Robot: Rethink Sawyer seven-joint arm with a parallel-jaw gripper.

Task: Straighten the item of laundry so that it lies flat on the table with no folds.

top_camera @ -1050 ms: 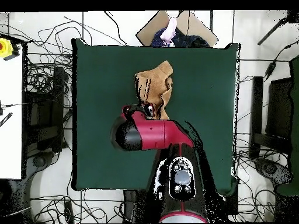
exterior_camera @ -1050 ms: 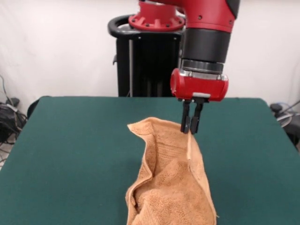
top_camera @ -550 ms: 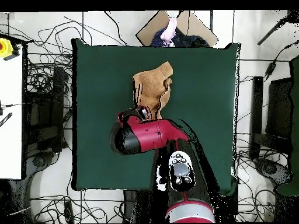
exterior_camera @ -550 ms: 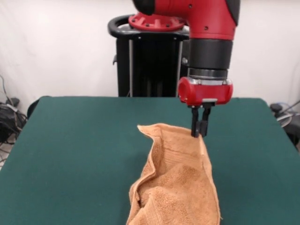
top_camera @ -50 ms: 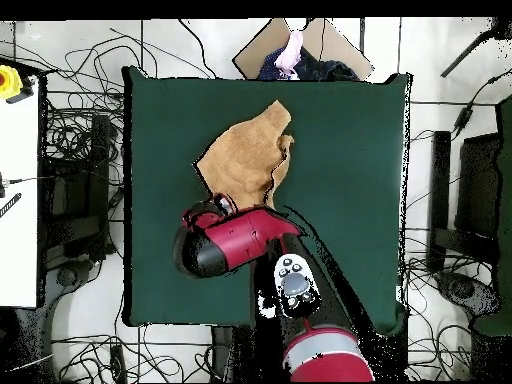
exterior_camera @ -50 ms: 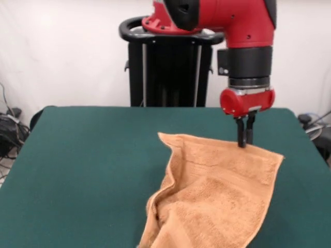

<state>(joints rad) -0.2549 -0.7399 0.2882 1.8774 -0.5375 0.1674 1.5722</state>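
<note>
Black cables [top_camera @ -50 ms: 75, 130] tangled on floor both sides. Cardboard box [top_camera @ -50 ms: 305, 45] at one edge, pink and dark cloths in it. Yellow button unit [top_camera @ -50 ms: 10, 82] on white bench [top_camera @ -50 ms: 18, 200].

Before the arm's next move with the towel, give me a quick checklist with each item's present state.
1. Gripper shut on the towel edge: ok.
2. Held edge raised off the table: ok.
3. Towel flat, no folds: not ok, a fold runs down its left side in the front view.
4. Towel fully on the table: cannot tell, its near end leaves the front view.
5. Room on the table to keep spreading: ok.
</note>
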